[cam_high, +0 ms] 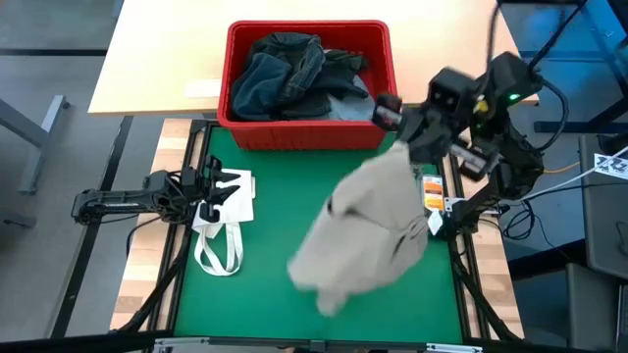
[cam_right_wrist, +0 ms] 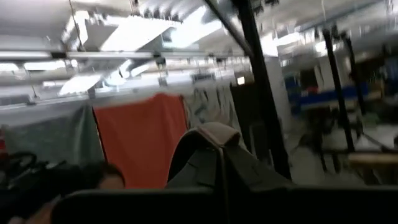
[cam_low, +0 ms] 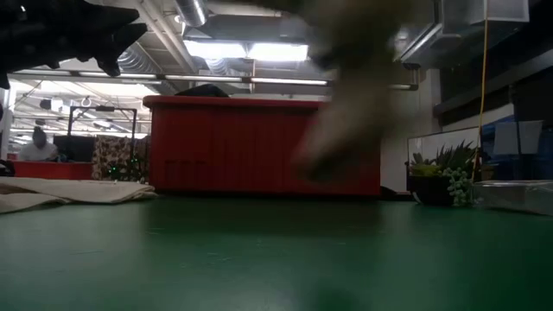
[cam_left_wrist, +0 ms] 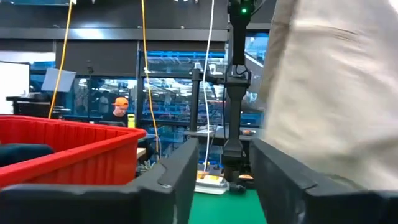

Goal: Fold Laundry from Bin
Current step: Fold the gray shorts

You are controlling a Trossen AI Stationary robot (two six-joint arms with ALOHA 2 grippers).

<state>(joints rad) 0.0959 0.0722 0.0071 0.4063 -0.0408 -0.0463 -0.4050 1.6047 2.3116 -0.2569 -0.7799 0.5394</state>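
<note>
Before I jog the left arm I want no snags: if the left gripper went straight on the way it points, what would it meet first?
Probably the hanging beige trousers; the left gripper, fingers apart, points across the mat towards them, though depth is unclear.

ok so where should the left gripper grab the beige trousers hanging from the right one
Probably at the low free end of the beige trousers, coming in from the left across the mat. The right gripper pinches the top near the bin, so the cloth drapes down toward the left gripper, whose fingers are apart.
</note>
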